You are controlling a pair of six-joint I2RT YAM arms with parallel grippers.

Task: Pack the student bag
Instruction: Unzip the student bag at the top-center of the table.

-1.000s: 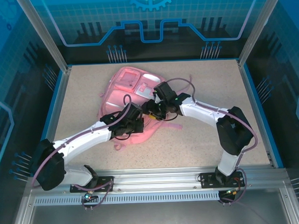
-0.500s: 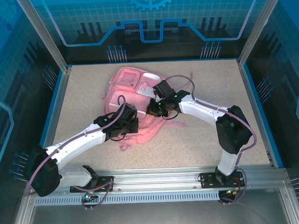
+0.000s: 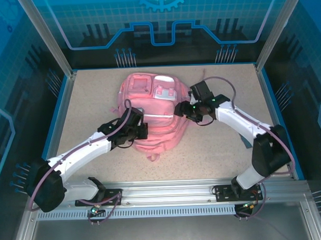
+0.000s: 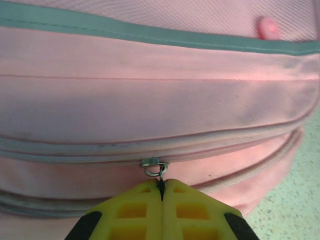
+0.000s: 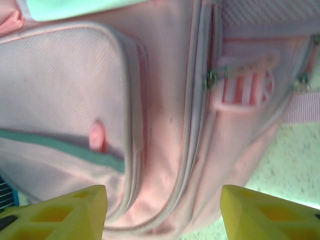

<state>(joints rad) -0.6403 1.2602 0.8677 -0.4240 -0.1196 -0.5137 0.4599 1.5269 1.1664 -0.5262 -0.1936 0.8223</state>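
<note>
- Pink bag (image 3: pixel 152 112) lies flat on the desk (image 3: pixel 86 96) from above. My left pincer (image 3: pixel 141 130) sits at its near-left edge, and my right pincer (image 3: pixel 182 110) at its right side.
- Left wrist: my left pincer (image 4: pixel 162 182) is pressed together, pinching the zip pull (image 4: pixel 154 166). I judge I'm working the zip; next, draw it steadily along the track.
- Right wrist: my right pincer (image 5: pixel 162 200) is spread over the bag (image 5: pixel 75 85), holding nothing; it should steady the fabric.

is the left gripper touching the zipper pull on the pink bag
Touching. The left wrist view shows the left gripper shut, its tips pinching the metal zipper pull of the student bag, with no gap.
</note>
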